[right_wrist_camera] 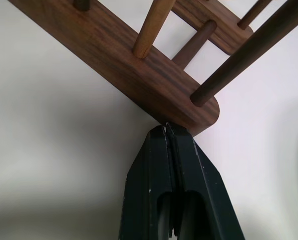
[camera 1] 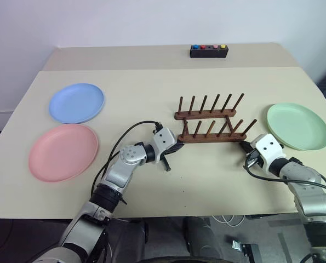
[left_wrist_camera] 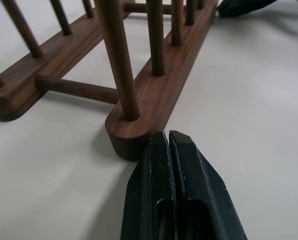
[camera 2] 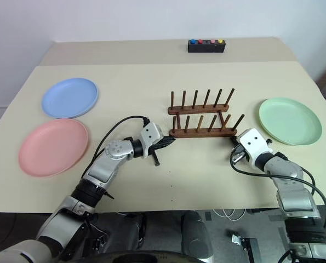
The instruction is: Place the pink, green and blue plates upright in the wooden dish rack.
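Wooden dish rack (camera 1: 209, 125) sits mid-surface, empty, angled a bit, pegs upright. All three plates lie flat on the surface (camera 1: 152, 181): blue plate (camera 1: 76, 102) and pink plate (camera 1: 63, 152) well off to the robot's left, green plate (camera 1: 298, 125) near the rack's right end. None racked yet.

Left gripper (left_wrist_camera: 168, 137) has its jaws pressed together, tips right at the left end of the near rail. Right gripper (right_wrist_camera: 166, 129) likewise pressed together, tips touching the rail's right end. Nothing pinched.

Step looks like squaring or steadying the rack from both ends before any plate pickup. To do it well: push evenly on both ends, low on the rail, slowly, so it doesn't pivot or tip; keep clear of the pegs.

No readable writing or brand. Black box (camera 1: 208, 50) at the back has coloured buttons, no legible labels.
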Controlling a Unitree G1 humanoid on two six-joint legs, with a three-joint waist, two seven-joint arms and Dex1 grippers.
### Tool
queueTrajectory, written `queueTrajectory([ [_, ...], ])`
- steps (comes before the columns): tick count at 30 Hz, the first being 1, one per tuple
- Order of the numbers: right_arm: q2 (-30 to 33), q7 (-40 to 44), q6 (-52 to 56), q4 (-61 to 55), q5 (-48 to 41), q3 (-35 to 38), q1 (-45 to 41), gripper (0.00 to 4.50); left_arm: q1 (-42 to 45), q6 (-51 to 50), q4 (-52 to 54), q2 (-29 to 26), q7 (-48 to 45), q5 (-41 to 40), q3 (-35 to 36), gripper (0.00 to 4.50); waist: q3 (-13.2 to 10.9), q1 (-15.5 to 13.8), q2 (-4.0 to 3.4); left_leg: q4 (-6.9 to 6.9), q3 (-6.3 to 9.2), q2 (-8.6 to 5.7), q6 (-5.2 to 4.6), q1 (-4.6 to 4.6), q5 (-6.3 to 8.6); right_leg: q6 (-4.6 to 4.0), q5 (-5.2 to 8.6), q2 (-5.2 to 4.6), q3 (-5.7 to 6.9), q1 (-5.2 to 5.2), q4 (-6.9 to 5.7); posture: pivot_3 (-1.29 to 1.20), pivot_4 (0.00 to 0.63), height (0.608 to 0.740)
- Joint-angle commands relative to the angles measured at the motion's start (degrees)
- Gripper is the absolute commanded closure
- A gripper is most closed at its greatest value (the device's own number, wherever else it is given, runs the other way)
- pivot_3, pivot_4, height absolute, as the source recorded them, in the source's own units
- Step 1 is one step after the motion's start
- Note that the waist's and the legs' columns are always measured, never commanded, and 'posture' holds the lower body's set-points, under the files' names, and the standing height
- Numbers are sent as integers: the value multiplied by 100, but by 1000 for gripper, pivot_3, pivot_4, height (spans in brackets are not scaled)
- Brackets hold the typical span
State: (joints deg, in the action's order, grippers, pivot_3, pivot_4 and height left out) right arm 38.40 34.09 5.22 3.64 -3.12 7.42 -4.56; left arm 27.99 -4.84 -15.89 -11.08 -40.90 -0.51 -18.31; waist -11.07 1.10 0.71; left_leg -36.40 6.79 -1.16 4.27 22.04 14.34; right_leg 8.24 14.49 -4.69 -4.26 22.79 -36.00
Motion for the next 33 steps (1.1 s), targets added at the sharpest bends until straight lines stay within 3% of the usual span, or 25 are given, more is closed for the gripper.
queueTrajectory([
  [1, -61, -47, -119, 71, 46, -41, -113, 4500, 130, 160, -116, -11, 160, 59, 156, 4459, 0, -8, 0, 0, 0, 0, 0, 0, 0, 0, 0, 0, 0, 0, 0, 0, 150, 740],
  [12, -146, -90, -273, 117, 98, -109, -194, 4500, 319, 371, -530, -19, 402, 80, 287, 4459, 0, -11, -1, 3, 0, 0, 0, 0, 0, 0, 0, 0, 0, 0, 0, 0, 150, 740],
  [22, 8, 137, -303, -520, -98, 67, 269, 4500, 50, 129, 193, -106, -30, -235, 344, 4459, 0, -16, -1, 10, 0, 0, 0, 1, 0, 0, 0, 0, 0, 3, 1, 0, 150, 740],
  [26, 226, 623, -3, -1002, -553, 292, 602, 4500, -129, -216, 605, -326, -243, -444, 455, 4459, 0, -13, -2, 10, 0, 0, 0, 1, 0, 0, 1, -1, -1, 3, 2, 0, 150, 740],
  [29, 248, 889, 354, -1414, -1091, 459, 637, 3704, -244, -542, 947, -442, -358, -641, 564, 3647, -1, 7, -2, 12, 0, 0, 0, 0, 0, 0, 1, 0, 0, 3, 1, 0, 150, 740],
  [33, 268, 1197, 746, -2142, -1485, 260, 606, 1697, -404, -1196, 1801, -685, -454, -1268, 1058, 1607, -2, -1, -1, 12, 2, 1, 0, 1, 0, 0, 1, 0, 0, 4, 0, 0, 150, 740],
])
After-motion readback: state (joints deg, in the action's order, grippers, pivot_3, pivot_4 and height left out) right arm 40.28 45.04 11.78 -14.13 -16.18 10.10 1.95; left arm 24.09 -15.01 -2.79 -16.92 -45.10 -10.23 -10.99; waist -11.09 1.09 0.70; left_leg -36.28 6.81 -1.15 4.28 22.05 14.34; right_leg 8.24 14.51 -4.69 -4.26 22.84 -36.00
